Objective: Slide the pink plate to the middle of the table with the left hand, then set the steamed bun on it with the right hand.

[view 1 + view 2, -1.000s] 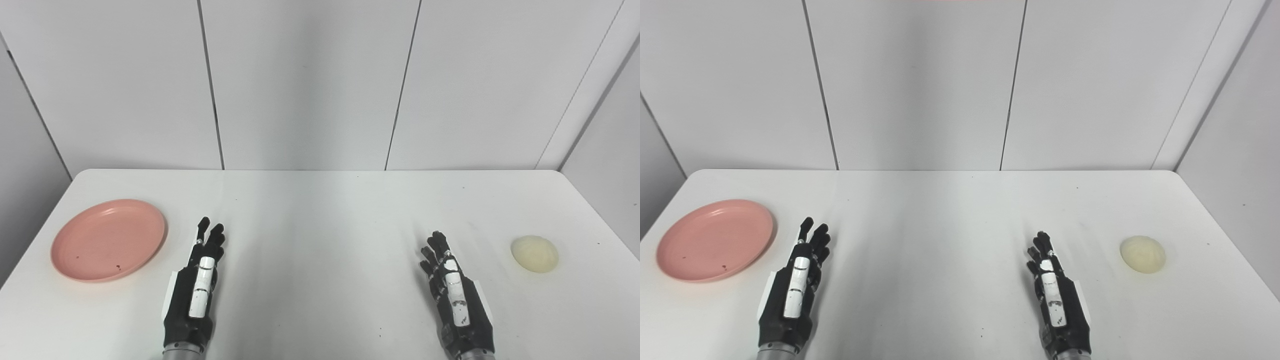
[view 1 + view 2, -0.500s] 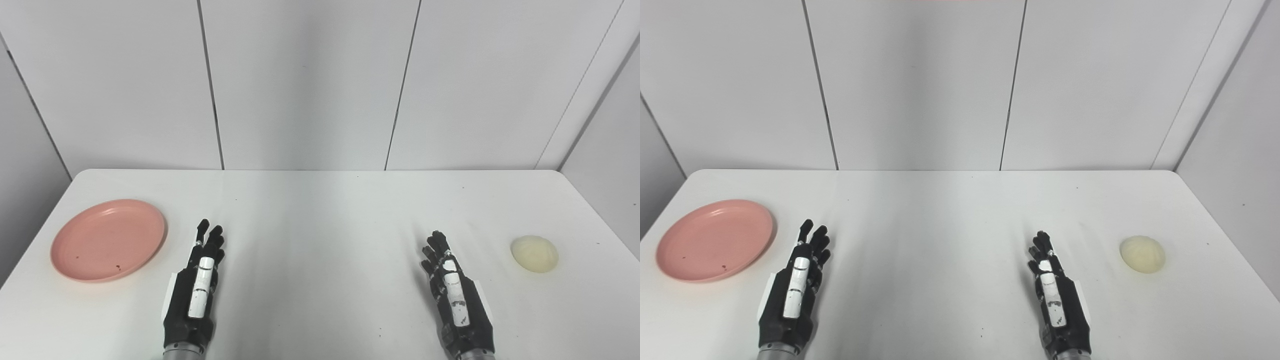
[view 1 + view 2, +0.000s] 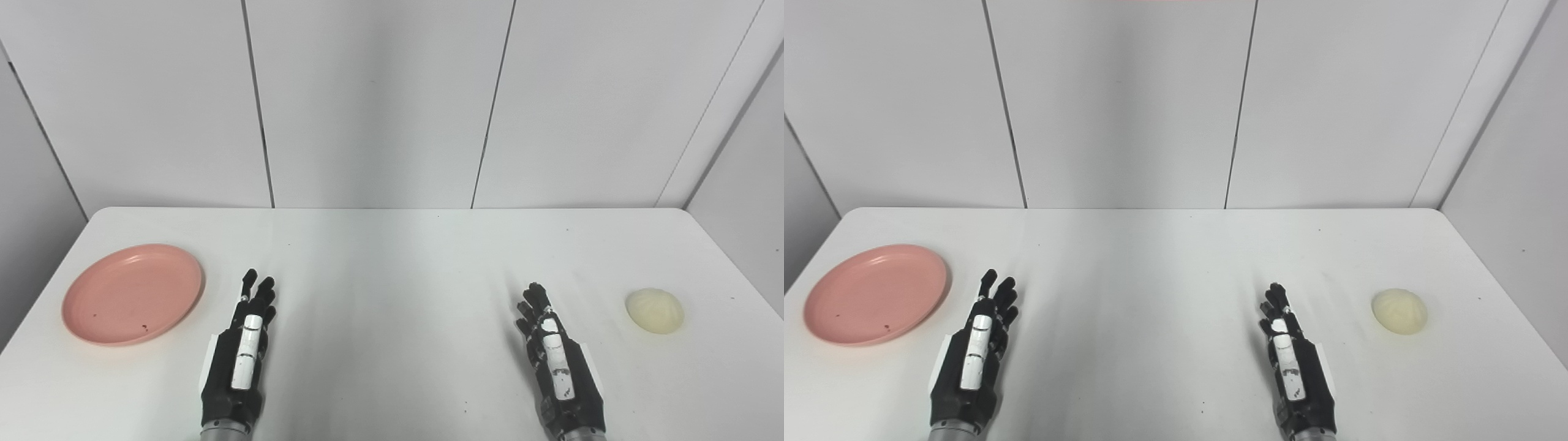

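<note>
A round pink plate [image 3: 133, 294] lies flat near the table's left edge, with a few dark specks on it. The pale cream steamed bun [image 3: 654, 310] sits near the right edge. My left hand [image 3: 241, 355] rests low over the table just right of the plate, fingers stretched forward and holding nothing. My right hand [image 3: 556, 364] is at the front right, left of the bun with a clear gap, fingers also extended and empty. Neither hand touches its object.
The white table [image 3: 392, 257] has rounded far corners and ends at a grey panelled wall [image 3: 373, 104]. Bare tabletop lies between the two hands.
</note>
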### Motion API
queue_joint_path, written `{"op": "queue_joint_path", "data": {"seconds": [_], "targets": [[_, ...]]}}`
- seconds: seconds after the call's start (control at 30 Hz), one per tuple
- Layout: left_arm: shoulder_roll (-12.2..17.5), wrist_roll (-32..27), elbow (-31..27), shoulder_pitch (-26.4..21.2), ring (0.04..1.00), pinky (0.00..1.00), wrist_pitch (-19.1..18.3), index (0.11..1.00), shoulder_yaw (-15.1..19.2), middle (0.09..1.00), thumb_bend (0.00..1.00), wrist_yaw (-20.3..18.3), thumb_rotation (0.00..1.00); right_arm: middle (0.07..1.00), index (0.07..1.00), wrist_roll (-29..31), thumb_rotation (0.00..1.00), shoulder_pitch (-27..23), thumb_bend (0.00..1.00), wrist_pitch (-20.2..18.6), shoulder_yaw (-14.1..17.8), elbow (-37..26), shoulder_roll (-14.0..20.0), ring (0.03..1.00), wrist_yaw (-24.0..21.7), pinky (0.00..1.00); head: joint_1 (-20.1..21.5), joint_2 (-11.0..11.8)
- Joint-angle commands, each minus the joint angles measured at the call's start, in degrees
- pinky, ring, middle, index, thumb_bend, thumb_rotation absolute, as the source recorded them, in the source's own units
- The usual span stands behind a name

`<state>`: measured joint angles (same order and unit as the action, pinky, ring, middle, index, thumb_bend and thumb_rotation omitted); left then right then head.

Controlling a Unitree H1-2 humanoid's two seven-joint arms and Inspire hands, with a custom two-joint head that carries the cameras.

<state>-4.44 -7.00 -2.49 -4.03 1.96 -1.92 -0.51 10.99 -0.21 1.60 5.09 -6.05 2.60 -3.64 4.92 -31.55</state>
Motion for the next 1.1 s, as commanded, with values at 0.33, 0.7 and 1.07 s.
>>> {"op": "queue_joint_path", "data": {"seconds": [0.33,0.7,1.07], "targets": [[0.1,1.31,-0.4,-1.44,0.982,1.0,-0.05,1.0,-0.45,0.959,0.74,-0.36,0.87,0.973,0.962,0.62,0.87,0.41,0.87,2.66,0.01,1.72,-0.28,0.97,-0.72,0.99,-0.39,0.47],[-0.99,3.58,2.48,-1.44,0.994,1.0,2.79,1.0,-1.55,0.963,0.69,-0.08,0.9,0.98,0.976,1.87,0.89,0.45,0.85,5.23,0.68,4.49,1.56,0.982,-2.43,1.0,-6.17,3.54],[-3.52,6.98,9.28,-2.17,0.99,1.0,9.84,1.0,-3.07,0.973,0.67,1.51,0.9,1.0,1.0,4.74,0.94,0.27,0.79,6.8,2.12,8.19,3.9,1.0,-4.67,1.0,-13.92,8.24]]}}
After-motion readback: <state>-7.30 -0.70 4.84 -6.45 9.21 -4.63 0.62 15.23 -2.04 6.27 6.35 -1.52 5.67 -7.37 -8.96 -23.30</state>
